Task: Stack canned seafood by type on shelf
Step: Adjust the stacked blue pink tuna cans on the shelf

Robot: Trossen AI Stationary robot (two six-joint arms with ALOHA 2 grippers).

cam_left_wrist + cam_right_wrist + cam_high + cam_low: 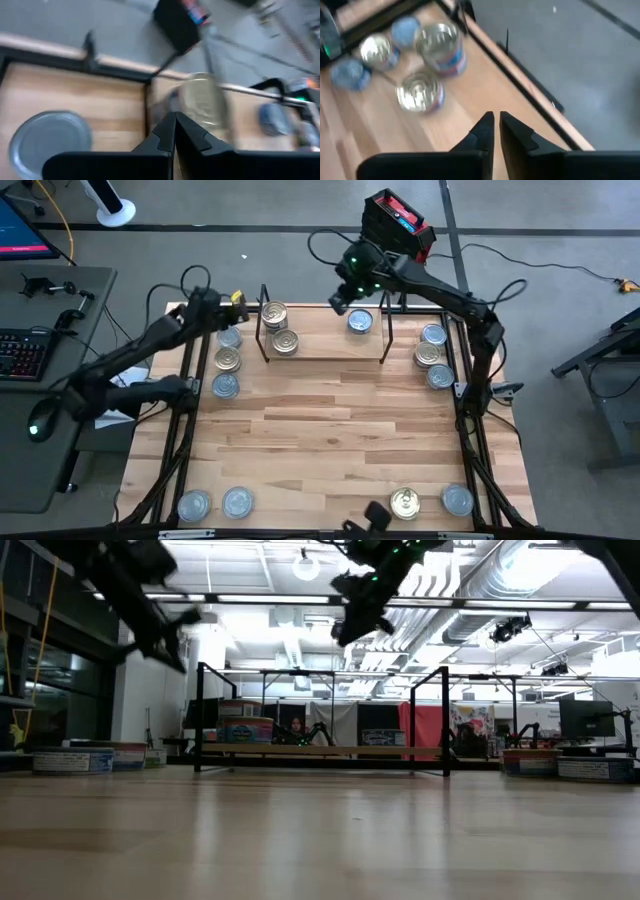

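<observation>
Four tins [282,340] sit on the shelf [325,350], roughly ten wait along your counter [330,440] edges; right hand [340,302] clenched empty, left hand [236,308] likewise.

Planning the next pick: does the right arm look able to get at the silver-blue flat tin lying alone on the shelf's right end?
Probably yes: the right gripper, shut and empty, hovers beside that silver-blue flat tin on the light wooden shelf, with nothing between them.
</observation>
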